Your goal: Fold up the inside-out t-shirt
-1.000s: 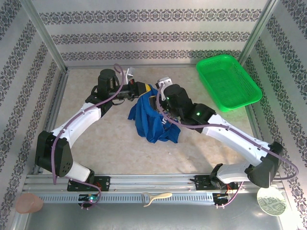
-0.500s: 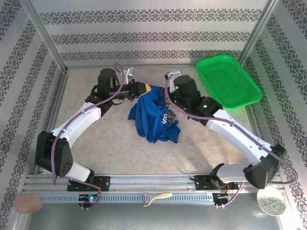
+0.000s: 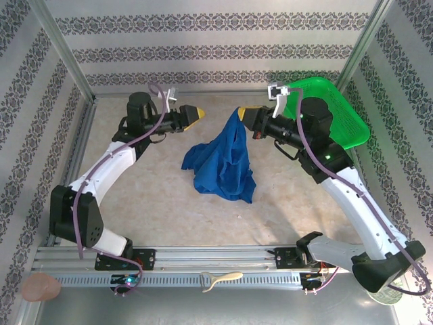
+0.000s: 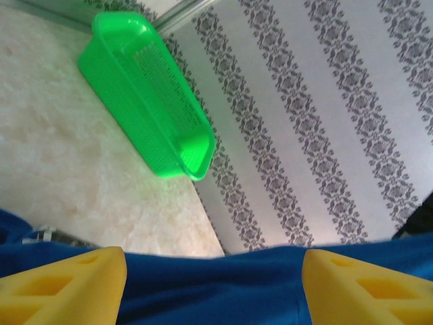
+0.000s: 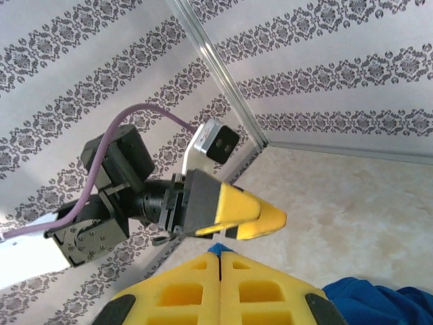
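Note:
The royal-blue t-shirt [image 3: 220,162] hangs in a peak, with its lower part bunched on the table. My right gripper [image 3: 242,114] is shut on the peak of the cloth and holds it up. In the right wrist view its yellow fingers meet [image 5: 221,256], and a bit of blue cloth pokes out at the tips. More of the t-shirt [image 5: 379,301] lies below. My left gripper [image 3: 196,113] stands to the left of the peak, apart from it. In its own view the left gripper [image 4: 213,261] is open, its yellow fingers [image 4: 61,288] wide apart with the t-shirt [image 4: 216,294] between them.
A green mesh basket [image 3: 338,125] sits at the back right, partly behind my right arm, and also appears as the basket [image 4: 145,95] beyond the cloth. Patterned walls and metal rails close in the table. Small items lie by the front rail [image 3: 220,277].
My right gripper has shut on the t-shirt and moved up and to the back right, pulling it into a peak. The left gripper has let go, opened and drawn back to the left.

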Available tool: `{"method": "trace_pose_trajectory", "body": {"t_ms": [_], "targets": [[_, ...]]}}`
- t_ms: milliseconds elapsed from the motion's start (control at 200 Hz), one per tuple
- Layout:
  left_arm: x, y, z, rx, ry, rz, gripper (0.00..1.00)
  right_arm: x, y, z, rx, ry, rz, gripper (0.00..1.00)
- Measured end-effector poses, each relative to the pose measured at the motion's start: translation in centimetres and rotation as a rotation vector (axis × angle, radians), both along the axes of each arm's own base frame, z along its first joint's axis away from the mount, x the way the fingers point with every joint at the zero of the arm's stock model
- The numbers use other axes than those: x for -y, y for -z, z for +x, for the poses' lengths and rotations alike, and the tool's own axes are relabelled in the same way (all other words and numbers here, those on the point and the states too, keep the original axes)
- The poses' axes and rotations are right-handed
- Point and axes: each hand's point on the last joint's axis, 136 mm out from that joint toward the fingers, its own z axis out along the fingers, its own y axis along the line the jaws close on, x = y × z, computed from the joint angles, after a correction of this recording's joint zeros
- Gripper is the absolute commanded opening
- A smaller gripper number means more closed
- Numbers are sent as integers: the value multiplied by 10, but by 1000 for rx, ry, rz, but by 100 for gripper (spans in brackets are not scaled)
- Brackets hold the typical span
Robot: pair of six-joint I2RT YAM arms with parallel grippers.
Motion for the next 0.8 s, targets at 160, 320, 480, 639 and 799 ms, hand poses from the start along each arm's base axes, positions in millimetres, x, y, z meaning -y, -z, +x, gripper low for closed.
{"method": "trace_pose_trajectory", "body": {"t_ms": [160, 320, 480, 639, 799], "targets": [[9, 14, -30, 10, -6, 28, 70, 0, 6, 6, -34, 3, 25, 0], [48, -12, -84, 190, 33, 115, 70, 0, 15, 9, -55, 11, 33, 0], [50, -32, -93, 324, -38, 185, 70, 0, 25, 12, -85, 21, 39, 0], [55, -7, -80, 325, -73, 289, 70, -1, 28, 14, -98, 27, 50, 0], [64, 26, -76, 292, -56, 386, 69, -1, 27, 15, -93, 31, 57, 0]]}}
